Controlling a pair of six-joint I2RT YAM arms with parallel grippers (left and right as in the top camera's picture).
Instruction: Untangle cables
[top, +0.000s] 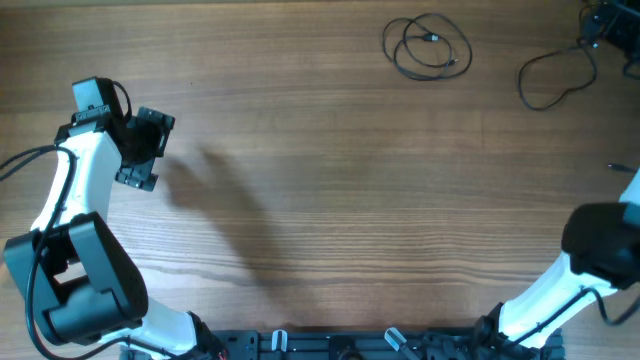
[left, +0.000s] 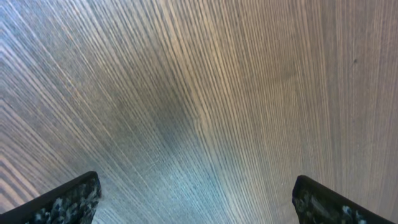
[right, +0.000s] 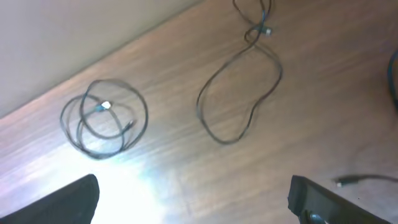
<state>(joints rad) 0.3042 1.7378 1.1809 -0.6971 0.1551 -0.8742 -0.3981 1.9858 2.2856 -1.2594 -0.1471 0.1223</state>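
The coiled cable (top: 430, 45) lies flat on the tabletop (top: 320, 200) at about 1 o'clock in the overhead view, wound into a few loose overlapping rings with small plug ends showing inside them; the looped cable (top: 553, 76) lies apart from it toward 2 o'clock, one open elongated loop whose tail runs off to the far right corner; the two do not touch; in the right wrist view the coiled cable (right: 102, 118) sits at 9 o'clock and the looped cable (right: 239, 93) at 12 to 1 o'clock; the right claw (right: 196, 202) is spread wide above bare wood, holding nothing, well short of both; the left claw (top: 147, 150) is at 9 o'clock overhead, well away from the cables, its fingers (left: 68, 202) wide apart and empty over plain wood.
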